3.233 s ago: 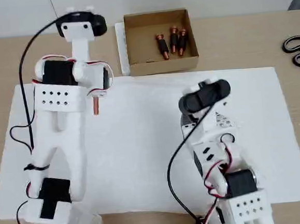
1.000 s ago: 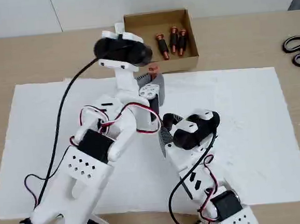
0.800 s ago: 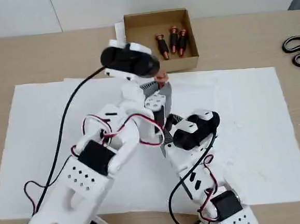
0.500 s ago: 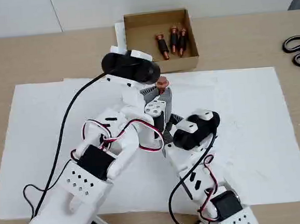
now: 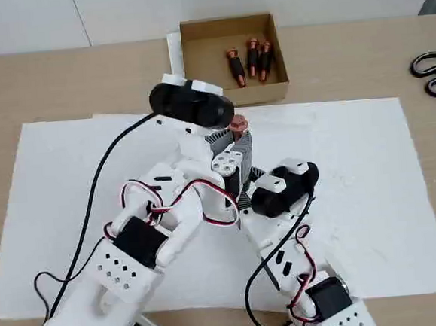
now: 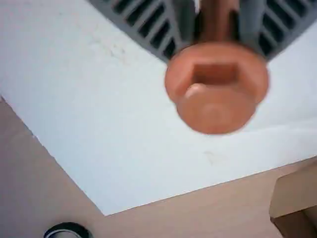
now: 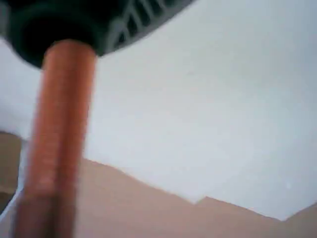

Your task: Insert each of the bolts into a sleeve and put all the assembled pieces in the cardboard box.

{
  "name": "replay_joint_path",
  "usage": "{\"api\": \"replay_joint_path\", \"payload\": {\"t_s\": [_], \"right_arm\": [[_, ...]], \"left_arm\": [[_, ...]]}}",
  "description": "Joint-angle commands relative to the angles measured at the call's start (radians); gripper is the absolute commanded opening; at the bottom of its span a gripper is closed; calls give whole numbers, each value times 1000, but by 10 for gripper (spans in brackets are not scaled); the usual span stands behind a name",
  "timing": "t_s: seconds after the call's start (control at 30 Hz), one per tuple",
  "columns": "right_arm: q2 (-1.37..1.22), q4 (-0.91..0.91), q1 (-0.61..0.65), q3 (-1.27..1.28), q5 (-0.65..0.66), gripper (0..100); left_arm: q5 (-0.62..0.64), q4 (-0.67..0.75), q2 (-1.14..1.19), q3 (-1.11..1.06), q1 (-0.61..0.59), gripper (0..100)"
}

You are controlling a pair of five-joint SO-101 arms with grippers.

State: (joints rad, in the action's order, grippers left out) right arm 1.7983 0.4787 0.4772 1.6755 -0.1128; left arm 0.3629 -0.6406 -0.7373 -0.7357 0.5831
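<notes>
The left end effector (image 5: pixel 235 142) pinches the bolt (image 6: pixel 216 89). Its shaft enters the sleeve (image 7: pixel 47 30), which the right end effector (image 5: pixel 245 185) clamps.

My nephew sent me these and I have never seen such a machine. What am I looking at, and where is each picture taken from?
These are two small white robot arms at a table. One picture looks down from above; the other two come from cameras on each arm's wrist. The left arm has its jaws shut on a copper bolt. The right arm holds a black sleeve with the bolt's shaft at its opening. A white sheet lies on the table. The cardboard box holds three finished pieces. Scissors lie at the side.
</notes>
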Motion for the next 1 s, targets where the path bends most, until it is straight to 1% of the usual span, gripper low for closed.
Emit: {"api": "replay_joint_path", "payload": {"t_s": [0.0,0.3,0.5,0.73,0.97], "right_arm": [[16,2,5,9,-11,4],[16,2,33,9,-11,4],[16,1,31,9,-11,4],[16,-1,28,9,-11,4],[16,-4,27,9,-11,4]], "left_arm": [[-23,55,-34,-24,3,6],[-23,72,-34,-47,3,6],[-37,-11,-34,-41,15,6],[-52,-20,-80,-45,25,6],[-52,-75,-100,-47,26,6]]}}
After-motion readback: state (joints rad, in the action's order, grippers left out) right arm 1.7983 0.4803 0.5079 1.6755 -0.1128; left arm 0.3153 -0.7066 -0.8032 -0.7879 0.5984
